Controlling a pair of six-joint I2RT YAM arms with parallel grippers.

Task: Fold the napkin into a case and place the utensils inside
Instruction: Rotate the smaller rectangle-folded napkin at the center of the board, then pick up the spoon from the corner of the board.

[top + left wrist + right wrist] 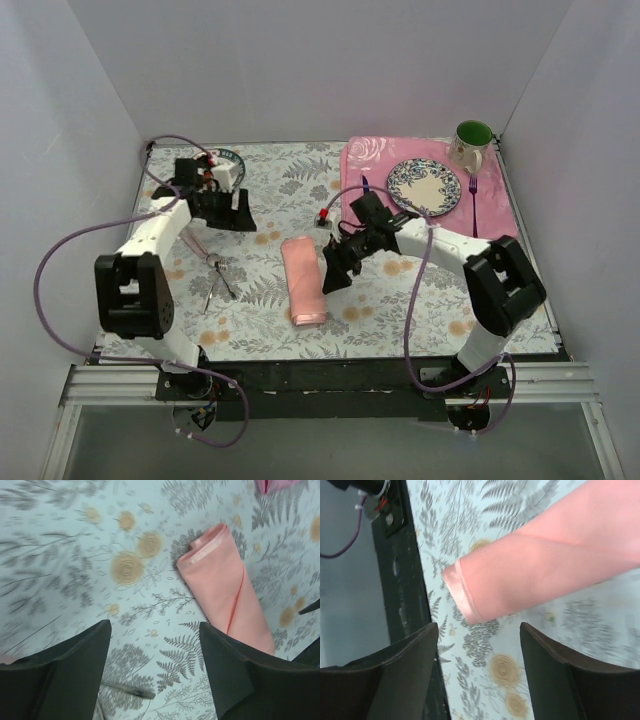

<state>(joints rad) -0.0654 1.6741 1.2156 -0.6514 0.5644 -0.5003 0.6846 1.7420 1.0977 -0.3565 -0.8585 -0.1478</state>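
The napkin lies folded into a narrow salmon-pink case [304, 280] in the middle of the table, its long side running front to back. In the left wrist view the case [222, 587] sits ahead and to the right. The right wrist view has one rolled end of the case [530, 575] just beyond the fingers. The silver utensils [216, 276] lie left of the case, and a thin handle [131, 690] shows low between the left fingers. My left gripper [236, 214] [155, 626] hovers open behind the utensils. My right gripper [335, 274] [479, 626] is open just right of the case, holding nothing.
A pink rose-patterned placemat [370, 160] at the back right carries a patterned plate [424, 185], a green mug [472, 142] and a purple fork [473, 196]. A small dish [229, 157] sits behind the left arm. The table's black front edge [400, 580] is visible in the right wrist view.
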